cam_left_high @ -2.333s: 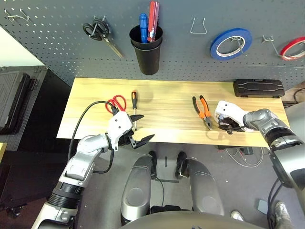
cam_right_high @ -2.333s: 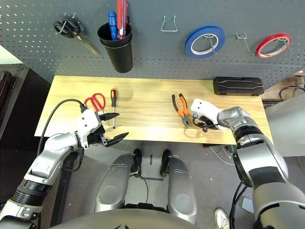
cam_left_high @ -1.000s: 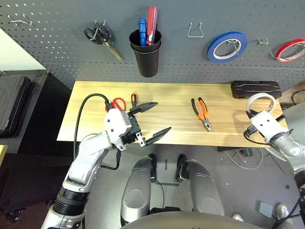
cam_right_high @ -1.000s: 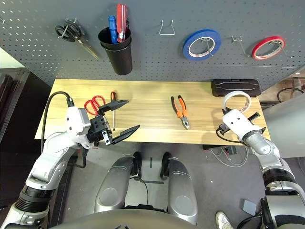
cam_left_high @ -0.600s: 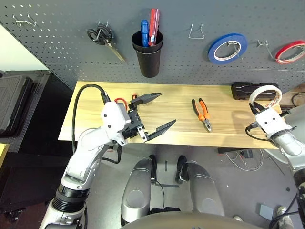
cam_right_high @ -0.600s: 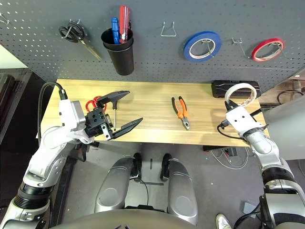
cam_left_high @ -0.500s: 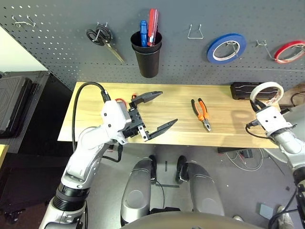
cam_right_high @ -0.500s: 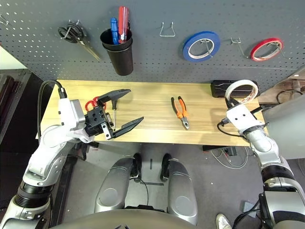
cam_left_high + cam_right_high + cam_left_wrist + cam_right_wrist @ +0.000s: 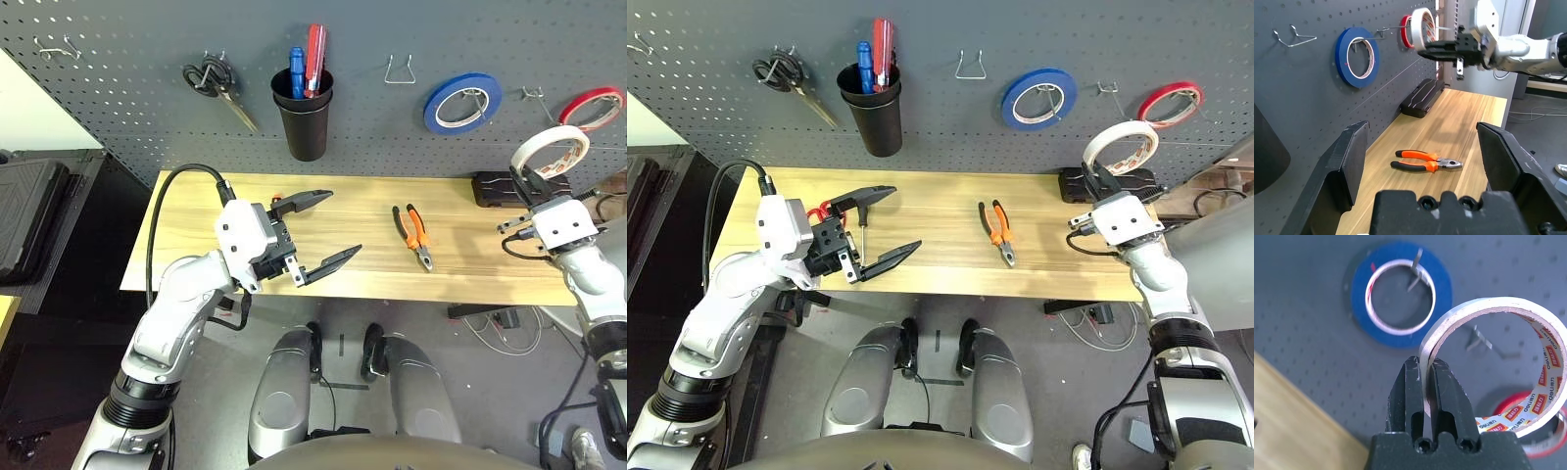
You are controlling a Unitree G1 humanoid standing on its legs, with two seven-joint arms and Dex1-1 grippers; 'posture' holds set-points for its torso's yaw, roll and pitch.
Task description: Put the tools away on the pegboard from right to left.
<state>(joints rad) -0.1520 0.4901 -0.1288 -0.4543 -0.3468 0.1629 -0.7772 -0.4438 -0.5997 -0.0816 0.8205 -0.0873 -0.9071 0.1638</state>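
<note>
Lifted off the table since the earlier frames, the white tape roll (image 9: 1119,148) now rides high in front of the pegboard (image 9: 118,108), while the left arm has also risen clearly.

Taking the empty wire hook (image 9: 533,94) between the blue tape roll (image 9: 462,101) and the red tape roll (image 9: 591,108) as landmark: far to its left, the left gripper (image 9: 318,230) hovers over the table (image 9: 186,206) with its jaws spread wide and nothing in them; red-handled scissors (image 9: 830,208) and the orange-and-black-handled screwdriver (image 9: 860,245) lie partly hidden behind it. Nearer the hook, still to its left and below, the orange-and-black-handled pliers (image 9: 414,233) lie flat, long axis running away from the board, nose toward the robot. Just below and right of the hook, the right gripper (image 9: 1427,382) pinches the white roll's wall, one finger inside the ring and one outside.

The roll stands on edge, its open face tilted toward the board and its hole roughly in line with the hook, as the right wrist view suggests. To hang it well, I judge the hole should be centred on the hook's tip, pushed on past the upturned end, then lowered before letting go, staying clear of the red roll.
</note>
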